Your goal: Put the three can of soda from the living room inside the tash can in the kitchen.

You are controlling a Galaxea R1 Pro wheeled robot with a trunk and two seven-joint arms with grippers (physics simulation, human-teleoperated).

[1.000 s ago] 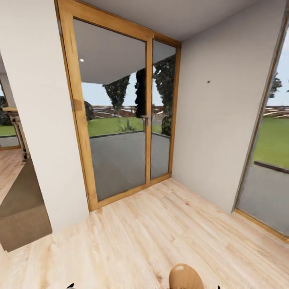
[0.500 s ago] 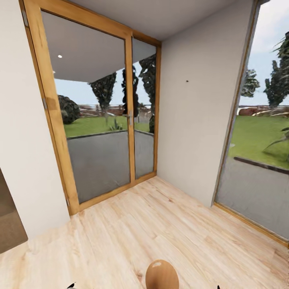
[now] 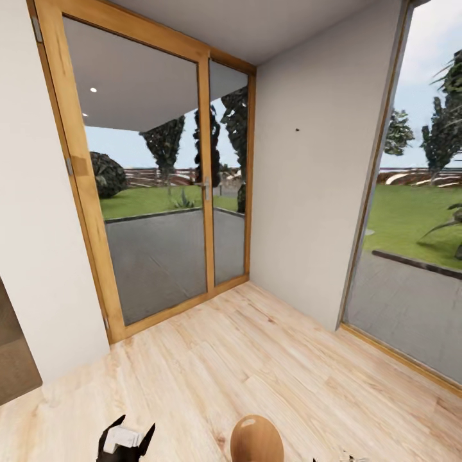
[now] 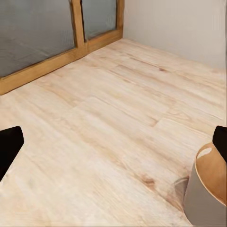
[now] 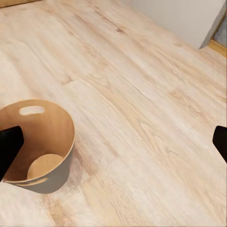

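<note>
Trash can: you have the tash can (image 5: 40, 146) standing upright on the wood floor (image 5: 142, 94). From the right wrist you look straight into its coppery brown inside, down to the round bottom. Two slot handles show near the rim, and the pale grey outer wall shows on the near side only.
Trash can, other views: from the head only its rounded brown top (image 3: 256, 439) shows, cut off by the lower frame edge. From the left wrist you get a slice of rim and grey wall (image 4: 208, 189) at the frame's corner.
Contents: you see nothing lying in the part of the bottom that shows; the near wall hides the rest.
Left hand: your left hand (image 3: 126, 441) is spread, dark fingertips apart, holding nothing. It sits low in the head view, partly cut off. In its wrist view the two tips sit at opposite frame edges, the left one over bare floor, the right one overlapping the can's rim.
Right hand: your right hand (image 5: 113, 144) is also spread wide, with one tip overlapping the can's rim in the picture. You cannot tell whether it touches.
Surroundings: a wood-framed glass door (image 3: 154, 192) and white walls (image 3: 308, 179) stand ahead, with lawn and trees outside. At the left edge a brown shape (image 3: 16, 359) is too cut off to identify.
</note>
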